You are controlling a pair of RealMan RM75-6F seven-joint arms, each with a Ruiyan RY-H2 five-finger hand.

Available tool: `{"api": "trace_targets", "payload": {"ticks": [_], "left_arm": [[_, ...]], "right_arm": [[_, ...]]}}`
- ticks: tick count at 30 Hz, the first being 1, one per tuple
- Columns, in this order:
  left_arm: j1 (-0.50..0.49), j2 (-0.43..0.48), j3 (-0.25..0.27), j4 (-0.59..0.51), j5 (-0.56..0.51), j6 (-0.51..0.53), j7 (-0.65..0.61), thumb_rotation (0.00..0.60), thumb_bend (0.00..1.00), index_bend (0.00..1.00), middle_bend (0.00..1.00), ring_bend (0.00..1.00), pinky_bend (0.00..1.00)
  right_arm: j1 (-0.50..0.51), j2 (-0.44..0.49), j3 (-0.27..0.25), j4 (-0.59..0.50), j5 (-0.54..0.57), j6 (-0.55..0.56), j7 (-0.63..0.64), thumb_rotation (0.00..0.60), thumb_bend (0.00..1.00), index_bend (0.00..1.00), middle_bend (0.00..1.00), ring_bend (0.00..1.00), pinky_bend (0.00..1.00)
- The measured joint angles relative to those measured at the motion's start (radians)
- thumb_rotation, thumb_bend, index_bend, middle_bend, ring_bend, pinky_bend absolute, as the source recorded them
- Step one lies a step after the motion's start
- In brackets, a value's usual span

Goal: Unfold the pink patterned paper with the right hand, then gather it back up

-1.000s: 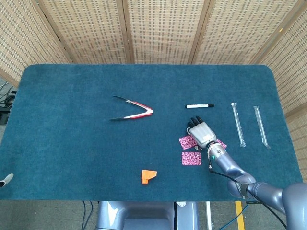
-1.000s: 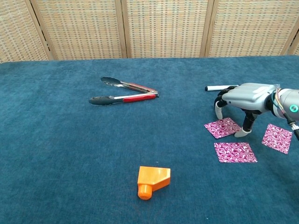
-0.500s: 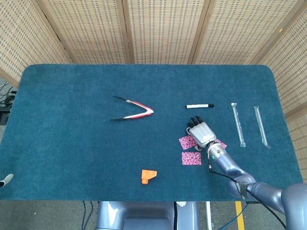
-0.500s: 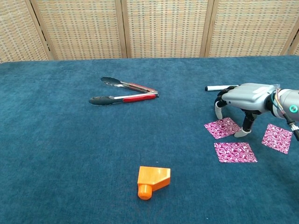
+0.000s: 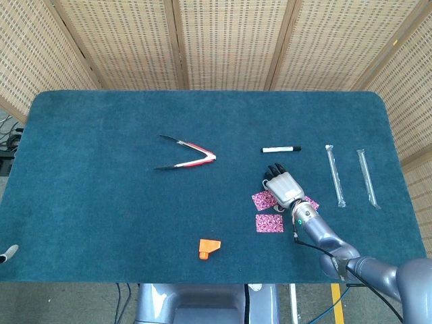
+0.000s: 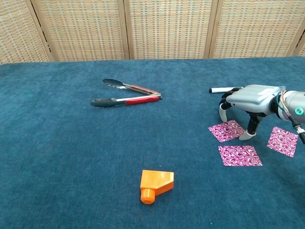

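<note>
Your right hand [image 6: 249, 101] stood over the pink papers [image 6: 227, 130]
Fingers apart, tips down, gripping nothing; three sheets lay flat on the table [image 6: 71, 157]; tongs [image 6: 125, 93] at its 9 o'clock.

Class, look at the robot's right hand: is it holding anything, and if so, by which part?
Nothing is held. The right hand stands over the pink patterned paper, fingers spread, one fingertip down at a sheet's edge.

Right hand [image 6: 251, 102] palm down, fingers [image 6: 222, 113] spread and curled downward (holding nothing), forearm extended
</note>
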Motion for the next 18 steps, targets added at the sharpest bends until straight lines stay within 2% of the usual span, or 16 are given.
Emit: {"api": "trace_targets", "payload": {"ticks": [18], "left_arm": [[0.002, -0.003, 0.001, 0.008, 0.000, -0.001, -0.009, 0.600, 0.13, 0.02, 0.00, 0.00, 0.00]], "right_arm": [[0.019, 0.026, 0.010, -0.038, 0.054, -0.020, -0.057, 0.600, 0.31, 0.54, 0.23, 0.00, 0.00]]}}
